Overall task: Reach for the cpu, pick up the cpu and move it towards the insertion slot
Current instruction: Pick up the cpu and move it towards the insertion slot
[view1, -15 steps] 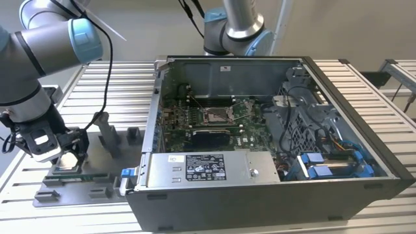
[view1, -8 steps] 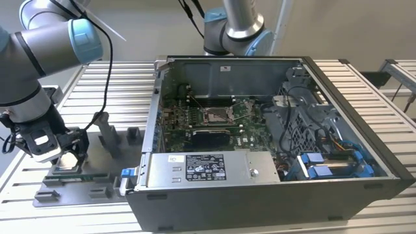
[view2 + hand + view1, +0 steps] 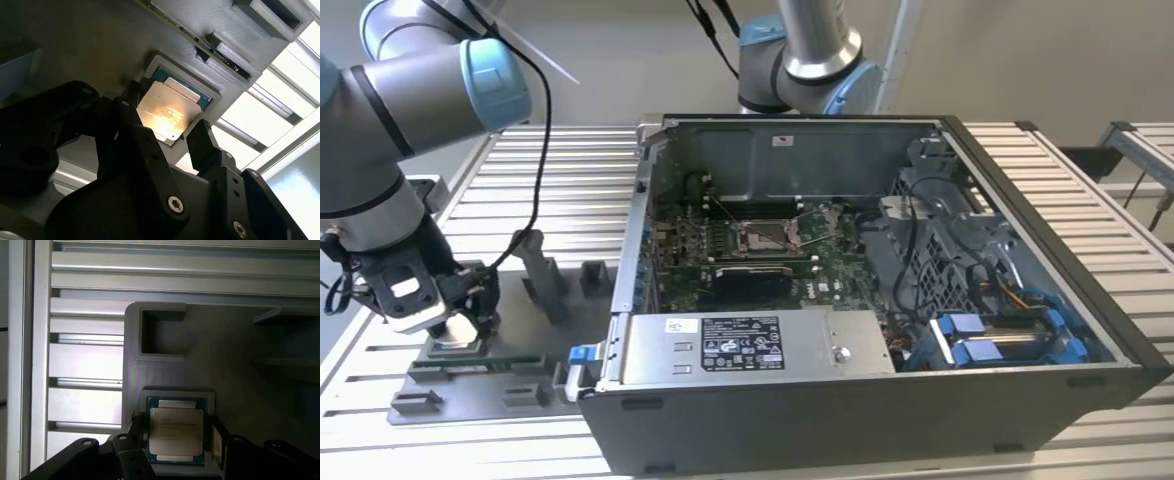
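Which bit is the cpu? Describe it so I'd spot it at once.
At the exterior view's left, beside the open computer case, lies a grey tray. Under the arm's tool, in its square recess, sits the cpu: the only silvery square chip edged in green.

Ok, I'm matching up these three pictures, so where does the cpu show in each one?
Exterior view: under the gripper, at the exterior view's left, too small to make out.
Second wrist view: the cpu lies in its square pocket, close ahead of the gripper.
First wrist view: same cpu, same pocket.
Shared landmark: the grey holder with that pocket.
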